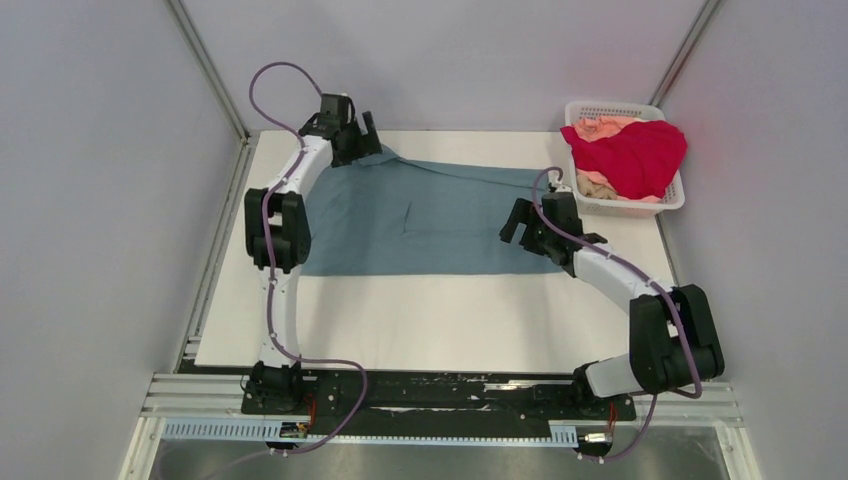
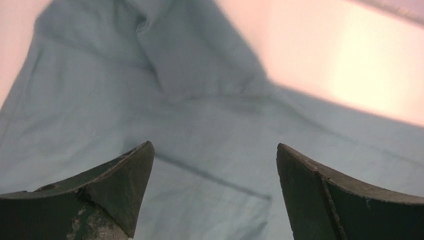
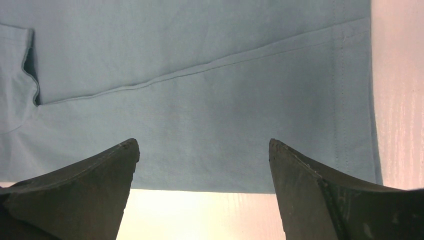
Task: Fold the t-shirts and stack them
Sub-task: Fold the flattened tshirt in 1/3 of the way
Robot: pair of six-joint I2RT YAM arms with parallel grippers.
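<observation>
The dusty teal t-shirt [image 1: 430,220] lies spread flat across the far half of the table. My left gripper [image 1: 362,140] is open over its far left corner; the left wrist view shows the wide-apart fingertips [image 2: 135,170] above wrinkled teal cloth [image 2: 200,110]. My right gripper [image 1: 520,228] is open over the shirt's right near edge; the right wrist view shows its fingertips [image 3: 125,160] above the hem [image 3: 240,125]. The crimson t-shirt [image 1: 630,155] and the pale peach t-shirt [image 1: 600,127] lie bunched in the white basket [image 1: 672,203].
The white lattice basket stands at the far right corner of the white table [image 1: 430,320]. Grey walls and metal rails enclose the table on the left, back and right.
</observation>
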